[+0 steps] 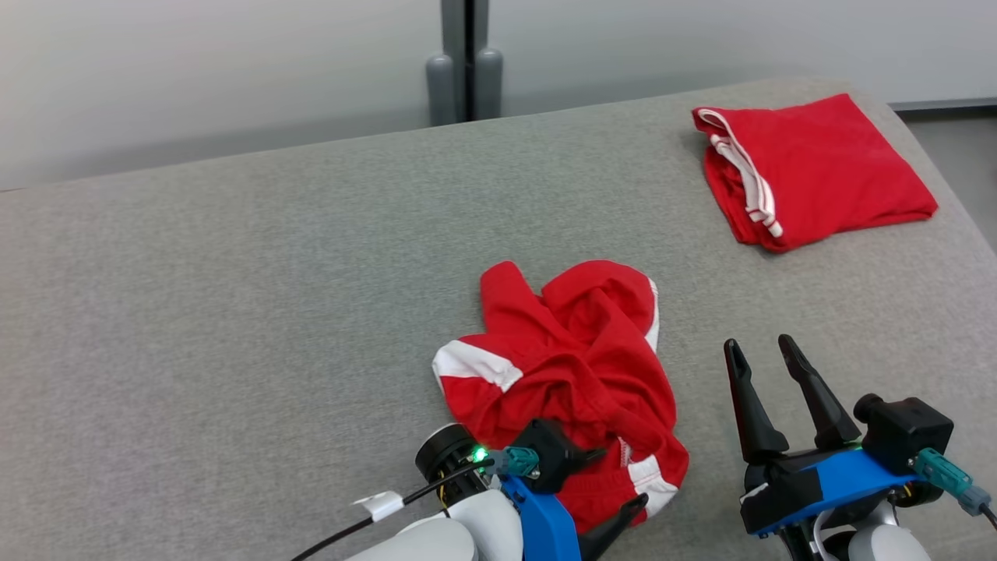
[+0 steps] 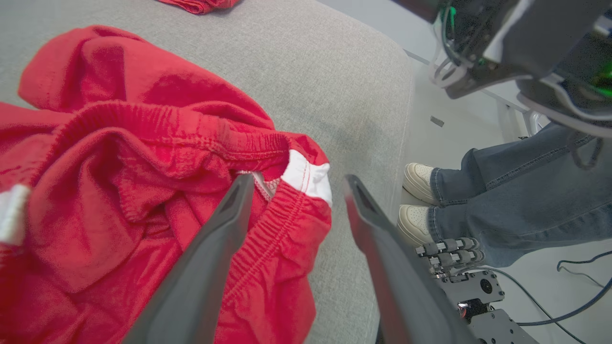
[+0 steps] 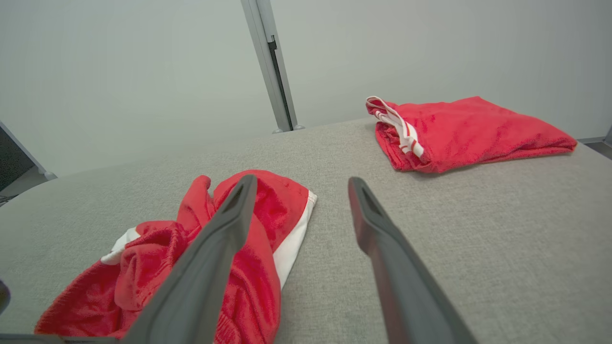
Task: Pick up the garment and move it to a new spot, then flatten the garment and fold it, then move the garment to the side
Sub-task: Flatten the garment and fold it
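Red cloth, the crumpled garment, is seen in the head view on the grey surface with the left gripper at its near edge; in the left wrist view that gripper's jaws are shown apart over the cloth, and in the right wrist view the right gripper is shown spread wide beside it.

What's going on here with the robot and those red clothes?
A two-armed robot is working on a crumpled red garment lying on a grey padded surface. Its left gripper is open at the garment's near edge, holding nothing. The right gripper is open too, over bare surface to the garment's right. A second red garment lies folded at the far right. The crumpled one is not yet flattened.
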Robot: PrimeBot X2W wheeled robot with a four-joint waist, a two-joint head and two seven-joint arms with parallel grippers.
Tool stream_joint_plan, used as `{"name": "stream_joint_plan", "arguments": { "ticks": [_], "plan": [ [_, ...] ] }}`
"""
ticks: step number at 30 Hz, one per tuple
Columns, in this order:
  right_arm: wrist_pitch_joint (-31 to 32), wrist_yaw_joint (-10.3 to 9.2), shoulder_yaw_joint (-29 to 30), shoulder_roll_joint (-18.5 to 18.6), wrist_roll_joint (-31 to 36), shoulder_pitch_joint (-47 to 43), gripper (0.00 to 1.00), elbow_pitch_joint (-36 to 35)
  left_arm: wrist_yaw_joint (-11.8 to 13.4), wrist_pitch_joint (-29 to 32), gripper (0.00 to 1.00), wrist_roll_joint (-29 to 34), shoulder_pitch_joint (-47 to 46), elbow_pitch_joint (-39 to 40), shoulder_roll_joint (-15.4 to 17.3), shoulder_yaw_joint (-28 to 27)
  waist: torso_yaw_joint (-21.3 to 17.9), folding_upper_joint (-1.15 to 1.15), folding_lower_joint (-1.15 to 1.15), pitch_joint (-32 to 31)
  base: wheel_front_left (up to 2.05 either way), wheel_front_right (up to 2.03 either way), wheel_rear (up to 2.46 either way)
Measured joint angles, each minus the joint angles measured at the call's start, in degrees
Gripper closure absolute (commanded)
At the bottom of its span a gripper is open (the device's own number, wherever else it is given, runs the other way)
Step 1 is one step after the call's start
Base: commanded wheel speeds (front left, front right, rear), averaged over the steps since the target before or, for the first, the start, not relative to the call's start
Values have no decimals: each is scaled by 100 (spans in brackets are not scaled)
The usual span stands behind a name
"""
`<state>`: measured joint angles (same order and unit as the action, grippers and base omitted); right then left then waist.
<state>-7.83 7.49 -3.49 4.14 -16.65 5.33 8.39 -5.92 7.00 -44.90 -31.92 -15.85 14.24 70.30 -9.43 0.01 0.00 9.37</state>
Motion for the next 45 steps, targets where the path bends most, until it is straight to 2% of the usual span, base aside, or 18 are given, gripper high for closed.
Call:
{"name": "stream_joint_plan", "arguments": {
  "ticks": [8, 20, 21, 22, 23, 26, 30, 34, 36, 42, 45],
  "plan": [
    [-84, 0, -64, -33, -16, 8, 0, 56, -38, 363, 0, -100, -131, -664, -246, 96, -301, 0, 0, 71, 0, 0, 0],
    [-132, 0, -168, -59, -16, 42, 0, 138, -108, 996, 0, -102, -476, -1471, -724, 227, -359, 0, 0, 88, 0, 0, 0],
    [-133, 0, -182, -62, -16, 43, 0, 146, -114, 1079, 16, -151, -477, -1524, -759, 233, -366, 0, 0, 83, 0, 0, 0],
    [-133, 0, -192, -64, -16, 43, 0, 155, -115, 1173, 77, -219, -471, -1569, -792, 244, -373, 0, 0, 80, 0, 0, 0],
    [-134, 0, -200, -65, -18, 43, 0, 159, -118, 1205, 100, -237, -464, -1573, -820, 254, -380, 0, 0, 81, 0, 0, 0],
    [-148, 0, -183, -65, -24, 45, 0, 183, -119, 1006, 100, -234, -461, -1586, -904, 257, -376, 0, 0, 93, 0, 0, 0],
    [-168, 0, -134, -63, -24, 68, 0, 196, -109, 190, 100, -92, -499, -1595, -937, 47, -329, 0, 0, 99, 0, 0, 0],
    [-183, 0, -111, -62, -23, 110, 0, 194, 163, -744, 100, 222, -1004, -1616, -955, -367, -276, 0, 0, 102, 0, 0, 0],
    [-183, 0, -121, -64, -23, 115, 0, 200, 216, -1055, 100, 220, -1270, -1658, -892, -619, -269, 0, 0, 93, 0, 0, 0],
    [-191, 0, -249, -75, -88, 138, 0, 257, 442, -1470, 100, 129, -2078, -1820, -530, -1381, -418, 0, 0, 89, 0, 0, 0],
    [-219, 0, -258, -82, -116, 136, 0, 294, 448, -1578, 100, 104, -2439, -1739, -447, -1586, -495, 0, 0, 85, 0, 0, 0]
  ]
}}
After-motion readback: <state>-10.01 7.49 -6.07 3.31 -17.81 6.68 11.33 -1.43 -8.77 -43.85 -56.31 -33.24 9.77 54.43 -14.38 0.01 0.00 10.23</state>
